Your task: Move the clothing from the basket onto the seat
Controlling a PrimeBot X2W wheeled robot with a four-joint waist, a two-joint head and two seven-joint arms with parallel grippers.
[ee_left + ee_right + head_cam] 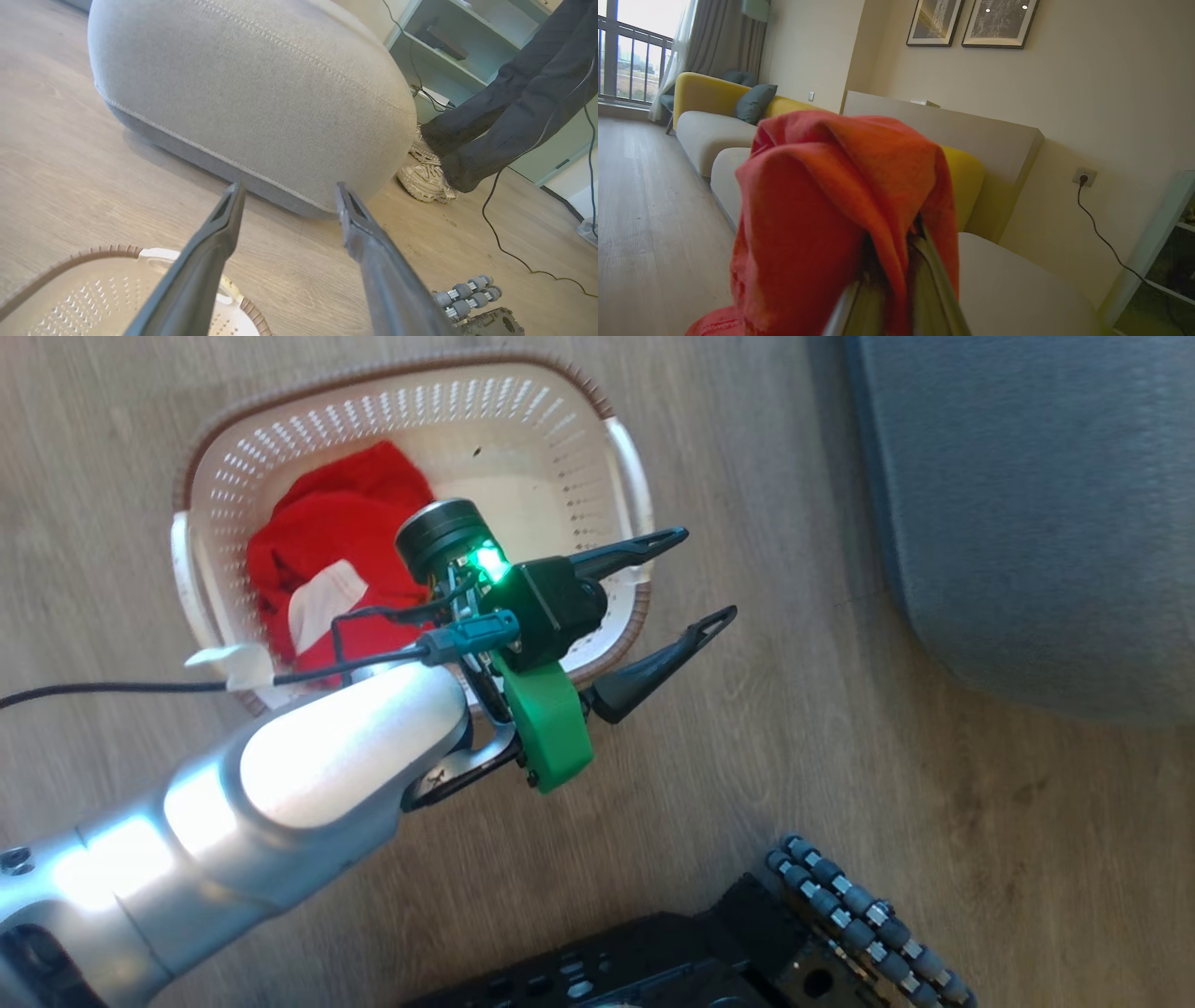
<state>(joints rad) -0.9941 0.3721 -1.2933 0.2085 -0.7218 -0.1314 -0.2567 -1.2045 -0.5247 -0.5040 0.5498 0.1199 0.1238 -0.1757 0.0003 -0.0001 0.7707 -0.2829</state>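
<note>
Entry: right tool clenched on clothing, left tool released; carry your load fully above the seat before letting go.

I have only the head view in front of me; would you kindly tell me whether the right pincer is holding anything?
Observer: Yes. In its own wrist view the right pincer is shut on a red garment, which drapes over its fingers.
Operator: Thank you. Is anybody standing near the seat?
Observer: The left wrist view has a person's legs and pale shoes just beyond the rounded corner of the seat.
Operator: Understood. Is anything loose on the floor over there?
Observer: A thin dark cable trails across the floor past those shoes.
</note>
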